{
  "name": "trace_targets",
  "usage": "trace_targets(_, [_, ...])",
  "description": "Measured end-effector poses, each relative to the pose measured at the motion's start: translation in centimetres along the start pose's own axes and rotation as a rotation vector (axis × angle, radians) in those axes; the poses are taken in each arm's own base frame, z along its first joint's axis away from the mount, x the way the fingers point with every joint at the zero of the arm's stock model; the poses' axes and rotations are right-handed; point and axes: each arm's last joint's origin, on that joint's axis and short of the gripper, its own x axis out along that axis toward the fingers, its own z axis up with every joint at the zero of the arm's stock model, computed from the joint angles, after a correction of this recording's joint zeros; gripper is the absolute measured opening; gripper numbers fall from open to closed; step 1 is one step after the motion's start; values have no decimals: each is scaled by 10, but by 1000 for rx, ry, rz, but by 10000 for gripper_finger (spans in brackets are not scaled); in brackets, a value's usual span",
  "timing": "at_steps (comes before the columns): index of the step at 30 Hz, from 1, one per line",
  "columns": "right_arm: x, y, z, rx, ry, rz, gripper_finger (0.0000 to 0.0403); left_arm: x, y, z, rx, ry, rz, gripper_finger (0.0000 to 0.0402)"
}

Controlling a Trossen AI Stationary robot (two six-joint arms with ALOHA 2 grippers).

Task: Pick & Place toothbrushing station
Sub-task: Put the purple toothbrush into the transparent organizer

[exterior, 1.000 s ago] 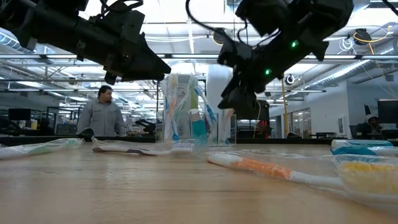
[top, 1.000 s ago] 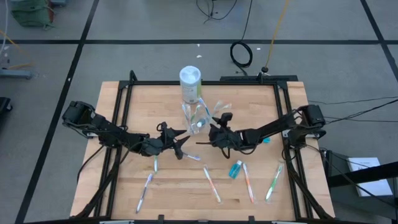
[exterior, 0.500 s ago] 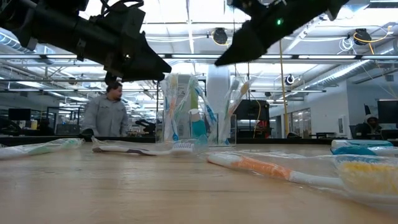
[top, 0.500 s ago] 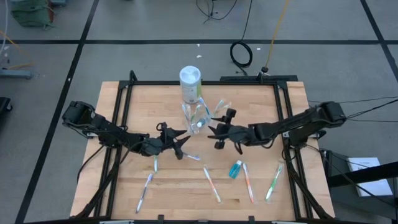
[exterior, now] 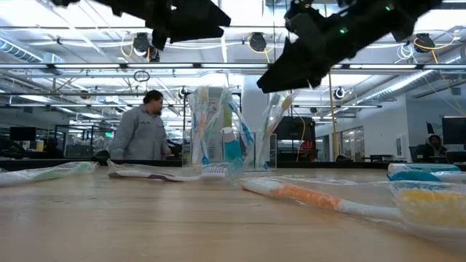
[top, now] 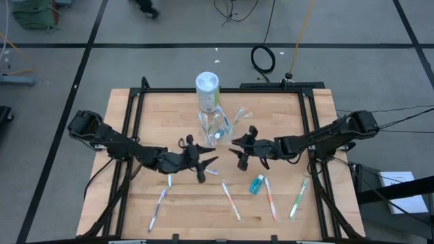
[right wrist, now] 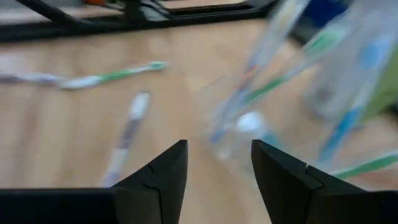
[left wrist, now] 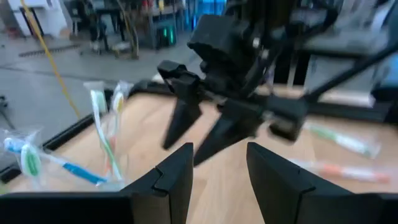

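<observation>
The clear plastic cup point(top: 214, 127) stands upright near the table's far middle, with several toothbrushes and a teal toothpaste tube point(exterior: 231, 149) standing in it. More toothbrushes point(top: 230, 200) and another teal tube point(top: 256, 184) lie flat on the near half of the table. My left gripper point(top: 209, 169) hovers open, near and slightly left of the cup. My right gripper point(top: 237, 152) hovers open just right of the cup. Neither has anything between its fingers. In the left wrist view the gap between the left gripper's fingers point(left wrist: 217, 158) frames the right gripper.
A white canister point(top: 207, 91) with a green label stands right behind the cup. Loose toothbrushes lie at the near left point(top: 157, 207) and near right point(top: 299, 196). A black frame point(top: 308, 115) rims the table. A person point(exterior: 145, 135) walks in the room beyond.
Both grippers have risen above the table. My left gripper has also gone toward the table's right, closing on the right one. My right gripper has rolled about its own axis and drawn back a little from the cup. Both stay open.
</observation>
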Motion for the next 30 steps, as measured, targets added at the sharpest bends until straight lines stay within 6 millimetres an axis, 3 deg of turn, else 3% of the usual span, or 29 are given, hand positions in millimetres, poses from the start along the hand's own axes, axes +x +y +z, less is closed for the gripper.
trace_targets(6, [-8,2,-37,97,-50,191,169,2,-7,17,-67,273,-34,154])
trace_targets(11, [-17,-5,-54,112,-140,220,169,-3,-8,12,-66,441,-107,154])
trace_targets(16, [-21,-9,-63,98,-144,219,169,3,-10,-12,15,601,-169,154])
trace_targets(24, [-20,-10,-64,19,-149,208,169,38,-6,-62,104,753,-164,154])
trace_targets(30, [-20,-10,-66,-39,-129,199,169,53,3,-87,97,862,-198,154])
